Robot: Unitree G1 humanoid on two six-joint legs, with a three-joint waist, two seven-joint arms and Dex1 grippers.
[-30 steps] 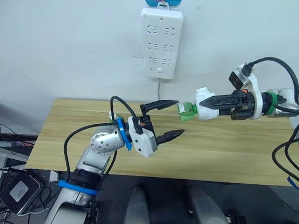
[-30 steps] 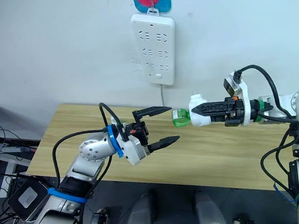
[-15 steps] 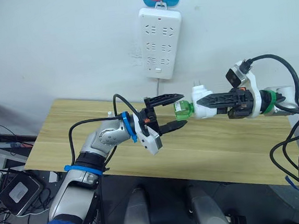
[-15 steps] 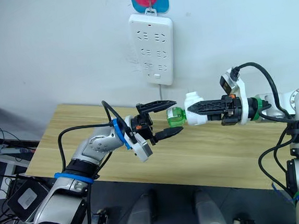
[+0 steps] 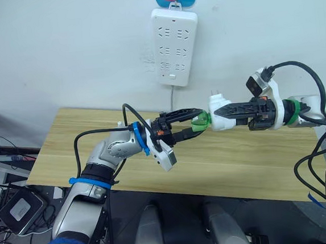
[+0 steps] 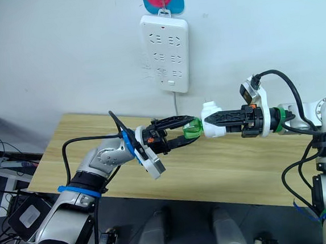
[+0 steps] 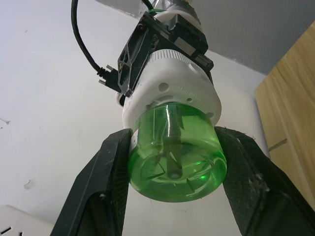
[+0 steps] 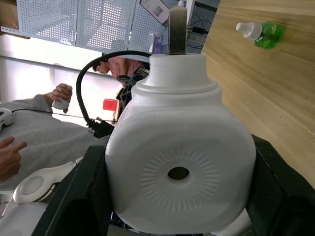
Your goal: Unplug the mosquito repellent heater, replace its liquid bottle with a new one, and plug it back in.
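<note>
The mosquito repellent heater (image 5: 219,104) is held in the air over the table, its prongs pointing up, with my right gripper (image 5: 221,112) shut on its white body. Its green liquid bottle (image 5: 199,120) sticks out of the heater toward my left arm. My left gripper (image 5: 194,121) is shut on this bottle, one black finger (image 7: 106,182) on each side and touching it. In the right wrist view the heater's domed face (image 8: 179,147) shows with its centre hole, and another green bottle with a white cap (image 8: 261,33) lies on the table.
A long white power strip (image 5: 176,38) hangs on the wall above the far edge of the wooden table (image 5: 240,161). Cables and a box lie on the floor to the left (image 5: 16,209). A person (image 8: 29,142) shows in the right wrist view.
My left gripper moved right up to the bottle and its fingers went from wide open to shut on it. The right gripper and heater stayed almost still.
</note>
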